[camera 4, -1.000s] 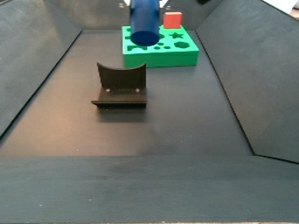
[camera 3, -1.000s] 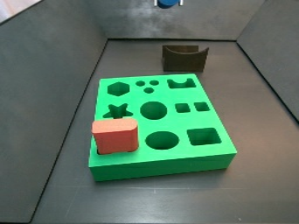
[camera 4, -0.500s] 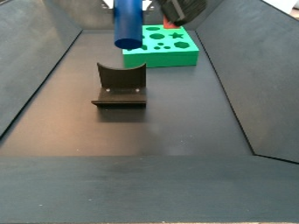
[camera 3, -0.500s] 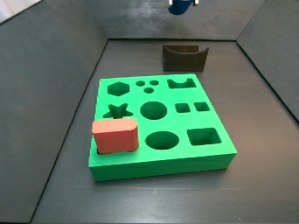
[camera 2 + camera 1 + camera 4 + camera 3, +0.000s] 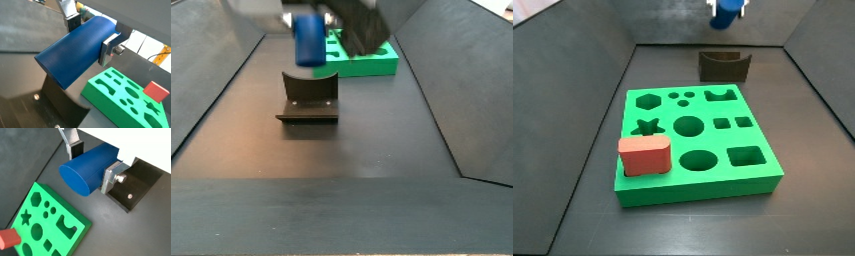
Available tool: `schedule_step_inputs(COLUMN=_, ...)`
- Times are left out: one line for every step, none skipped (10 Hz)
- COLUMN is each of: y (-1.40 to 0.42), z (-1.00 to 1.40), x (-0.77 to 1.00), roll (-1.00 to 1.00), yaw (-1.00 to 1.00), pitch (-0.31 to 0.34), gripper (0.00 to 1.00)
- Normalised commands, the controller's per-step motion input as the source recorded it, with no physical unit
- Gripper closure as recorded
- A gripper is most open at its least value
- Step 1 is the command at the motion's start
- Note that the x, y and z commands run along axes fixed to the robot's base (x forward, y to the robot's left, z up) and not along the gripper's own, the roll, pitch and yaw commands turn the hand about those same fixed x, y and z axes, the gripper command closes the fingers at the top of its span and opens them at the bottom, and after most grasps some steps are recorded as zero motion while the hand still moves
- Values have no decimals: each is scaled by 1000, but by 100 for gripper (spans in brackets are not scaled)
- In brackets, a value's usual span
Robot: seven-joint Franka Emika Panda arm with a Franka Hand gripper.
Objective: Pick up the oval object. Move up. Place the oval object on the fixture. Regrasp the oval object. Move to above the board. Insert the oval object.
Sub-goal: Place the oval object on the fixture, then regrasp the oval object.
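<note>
Clearly the end effector (image 5: 90, 162) is closed on the oval object (image 5: 87, 169), its silver fingers (image 5: 111, 174) clamping the peg's flanks, up in the air above the fixture (image 5: 724, 65). In a side view, going left to right, the blue peg (image 5: 307, 38) hangs over the fixture's notch (image 5: 309, 97), with the green board (image 5: 369, 60) behind, carrying a red block (image 5: 644, 155). The peg looks rigid, smooth and light, so probably slippery; gripping its flatter sides mid-length seems safest.
</note>
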Motion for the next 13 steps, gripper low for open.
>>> schedule_step_inputs(y=137, z=-1000, x=156, roll=-745, yaw=-169, pitch=230, gripper=100)
schedule_step_inputs(y=142, z=-1000, x=165, roll=-577, yaw=-199, pitch=190, gripper=100)
schedule_step_inputs(y=143, z=-1000, x=172, roll=-405, yaw=-217, pitch=145, gripper=100)
schedule_step_inputs(y=138, z=-1000, x=180, roll=-267, yaw=-224, pitch=98, gripper=100)
schedule_step_inputs(y=133, z=-942, x=180, roll=-173, yaw=-217, pitch=38, gripper=100)
schedule_step_inputs(y=107, z=-725, x=147, roll=-140, yaw=-206, pitch=3, gripper=100)
schedule_step_inputs(y=74, z=-454, x=108, roll=-120, yaw=-170, pitch=-25, gripper=100)
schedule_step_inputs(y=60, z=-268, x=90, roll=-105, yaw=-142, pitch=-46, gripper=100)
schedule_step_inputs(y=-500, z=-167, x=0, roll=0, yaw=0, pitch=0, gripper=100)
schedule_step_inputs(y=0, z=0, x=0, roll=0, yaw=0, pitch=0, gripper=0)
schedule_step_inputs(y=0, z=1000, x=0, roll=-7, yaw=-45, pitch=-52, gripper=0)
schedule_step_inputs(y=2, z=1000, x=-8, roll=-5, yaw=-35, pitch=-46, gripper=0)
schedule_step_inputs(y=4, z=1000, x=-22, roll=9, yaw=-13, pitch=-45, gripper=0)
